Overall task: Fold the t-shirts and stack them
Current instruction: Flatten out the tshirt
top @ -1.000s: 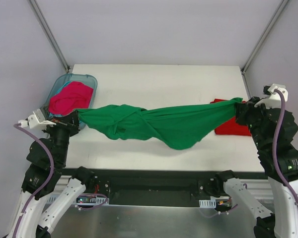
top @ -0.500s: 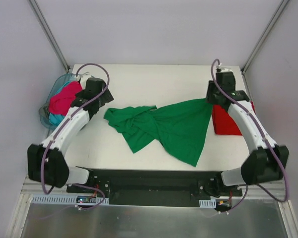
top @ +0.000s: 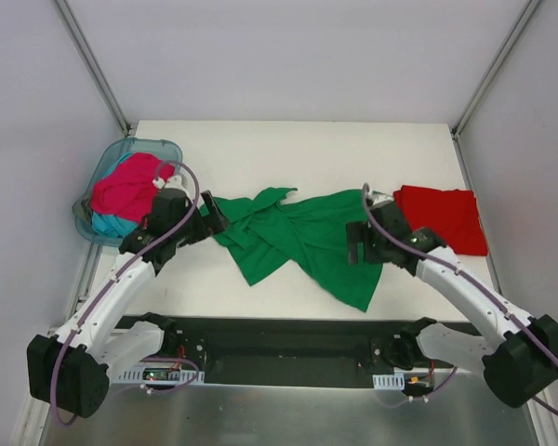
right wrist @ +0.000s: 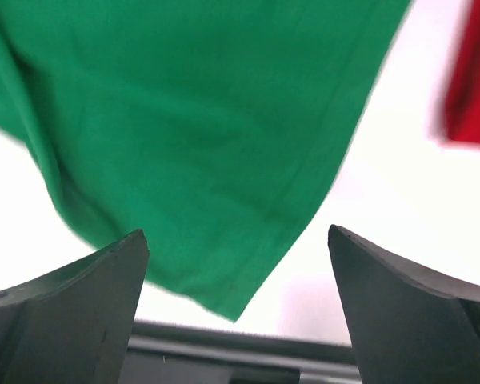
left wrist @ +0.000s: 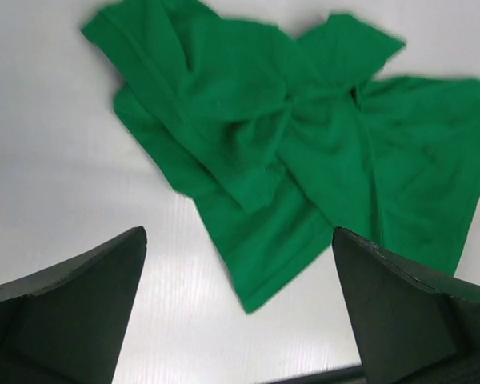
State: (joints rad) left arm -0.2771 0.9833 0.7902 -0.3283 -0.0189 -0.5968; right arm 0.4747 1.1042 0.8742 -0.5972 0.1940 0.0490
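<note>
Top external view: a bright green short-sleeved cloth t-shirt [top: 302,237] lies crumpled and twisted on the white counter [top: 288,153], roughly at its middle, with one corner trailing toward the near edge. To its right, just clear of it, a red cloth t-shirt [top: 442,218] lies flat in a folded rectangle by the counter's right edge. At the far left a translucent teal plastic basket [top: 158,144] holds a bunched pink t-shirt [top: 130,184], with a bit of teal cloth [top: 105,223] showing beneath it.

The left gripper [top: 214,216] hovers at the green shirt's left end, next to the basket. The right gripper [top: 356,243] hangs over the shirt's right part, between it and the red one.

In the left wrist view the left gripper's dark fingers [left wrist: 72,312] stand wide apart with nothing between them; the green shirt spreads across the counter beyond, folds piled at its upper left. In the right wrist view the right gripper's fingers [right wrist: 400,312] are likewise spread and hold nothing; below them lies a smooth green panel ending in a pointed corner, and a blurred red edge shows at the upper right.
</note>
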